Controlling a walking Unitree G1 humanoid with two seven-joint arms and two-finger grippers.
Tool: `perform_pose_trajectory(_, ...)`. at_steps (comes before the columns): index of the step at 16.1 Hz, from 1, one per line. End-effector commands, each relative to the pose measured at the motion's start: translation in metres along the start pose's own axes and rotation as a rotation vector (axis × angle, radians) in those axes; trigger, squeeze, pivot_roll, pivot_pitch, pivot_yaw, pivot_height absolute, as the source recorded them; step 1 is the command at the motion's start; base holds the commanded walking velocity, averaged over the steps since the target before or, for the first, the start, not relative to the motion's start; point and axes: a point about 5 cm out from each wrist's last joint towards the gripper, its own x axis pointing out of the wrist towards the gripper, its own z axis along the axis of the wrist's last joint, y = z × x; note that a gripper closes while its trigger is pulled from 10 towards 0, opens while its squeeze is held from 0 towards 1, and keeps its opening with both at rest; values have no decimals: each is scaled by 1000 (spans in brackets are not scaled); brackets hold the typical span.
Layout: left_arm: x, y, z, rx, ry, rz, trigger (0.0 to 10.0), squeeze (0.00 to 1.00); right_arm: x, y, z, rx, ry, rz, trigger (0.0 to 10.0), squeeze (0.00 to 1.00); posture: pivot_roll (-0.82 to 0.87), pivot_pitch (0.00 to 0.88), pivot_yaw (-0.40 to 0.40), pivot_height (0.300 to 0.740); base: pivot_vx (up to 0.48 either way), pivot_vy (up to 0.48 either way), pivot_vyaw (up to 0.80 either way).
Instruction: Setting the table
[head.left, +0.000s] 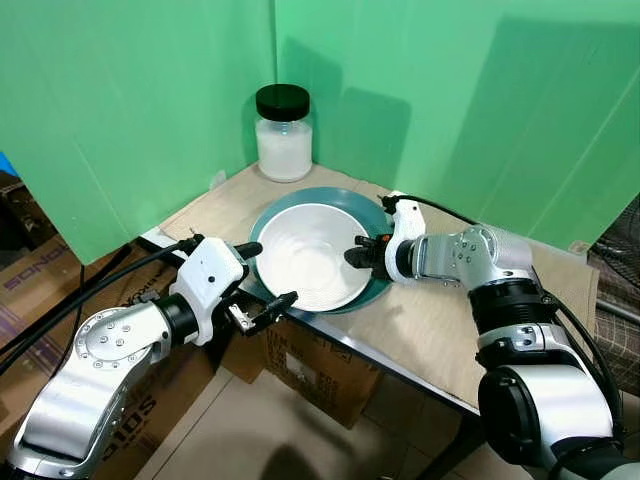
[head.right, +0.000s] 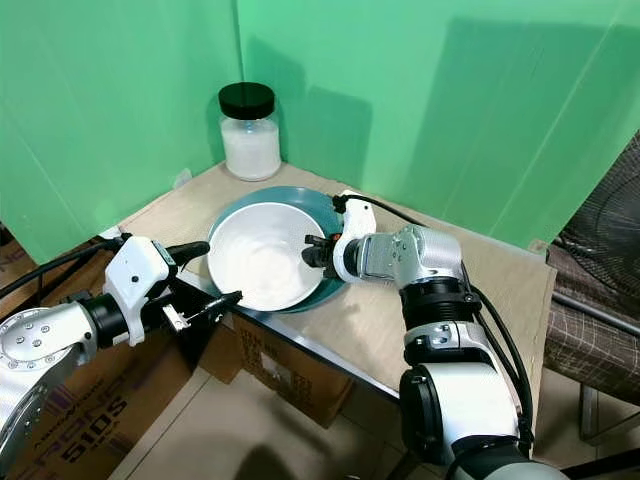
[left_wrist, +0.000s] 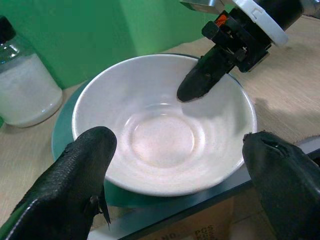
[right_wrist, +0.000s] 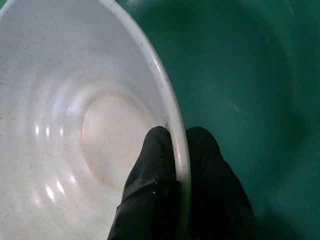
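Two dishes sit stacked near the tabletop's (head.left: 450, 320) front edge: a white bowl (head.left: 305, 255) resting in a teal plate (head.left: 372, 292). The right gripper (head.left: 362, 252) has its fingers (right_wrist: 150, 165) pinched shut on the bowl's right rim, one inside, one outside. The left gripper (head.left: 268, 275) hovers just off the bowl's left side, fingers spread wide, gripping nothing. Behind the bowl stands a black-lidded jar (head.left: 284, 132).
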Motion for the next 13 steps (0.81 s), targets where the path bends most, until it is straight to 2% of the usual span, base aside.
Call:
perform_pose_trajectory(1, 0, 0, 2, 23, -2, -4, 10000, 0, 0, 2, 1, 24, 14, 3, 0, 0, 25, 0, -23, 740, 0, 0, 0)
perform_pose_trajectory(4, 0, 1, 4, 23, -11, 0, 10000, 0, -3, 2, 5, 39, -18, 14, 0, 0, 28, 0, -28, 740, 0, 0, 0)
perform_pose_trajectory(5, 0, 1, 9, 18, -35, 8, 10000, 0, -11, 6, 16, 53, -109, 44, 0, 0, 29, 0, -32, 740, 0, 0, 0)
perform_pose_trajectory(6, 0, 2, 20, 23, -79, 28, 10000, 0, -34, 15, 38, 30, -316, 118, 0, 0, 29, 0, -40, 740, 0, 0, 0)
perform_pose_trajectory(7, 0, 2, 25, 25, -98, 35, 10000, 0, -44, 16, 44, 13, -396, 138, 0, 0, 27, 0, -42, 740, 0, 0, 0)
perform_pose_trajectory(8, 0, 0, 34, 23, -135, 39, 10000, 0, -64, 14, 51, -5, -519, 138, 0, 0, 23, 0, -40, 740, 0, 0, 0)
perform_pose_trajectory(9, 1, -3, 41, 20, -163, 36, 10000, 0, -76, 9, 49, -20, -566, 119, 0, 0, 18, 0, -36, 740, 0, 0, 0)
perform_pose_trajectory(11, 3, -6, 50, 17, -200, 53, 10000, 0, -102, 2, 44, -40, -742, 48, 0, 0, 4, 0, -20, 740, 0, 0, 0)
perform_pose_trajectory(12, 4, -6, 52, 19, -206, 69, 10000, 0, -109, 1, 42, -52, -796, 34, 0, 0, 4, 0, -20, 740, 0, 0, 0)
perform_pose_trajectory(13, 4, -5, 52, 24, -205, 140, 10000, 0, -125, 4, 35, -138, -932, -7, 2510, 0, -7, 0, -10, 740, 0, 0, 0)
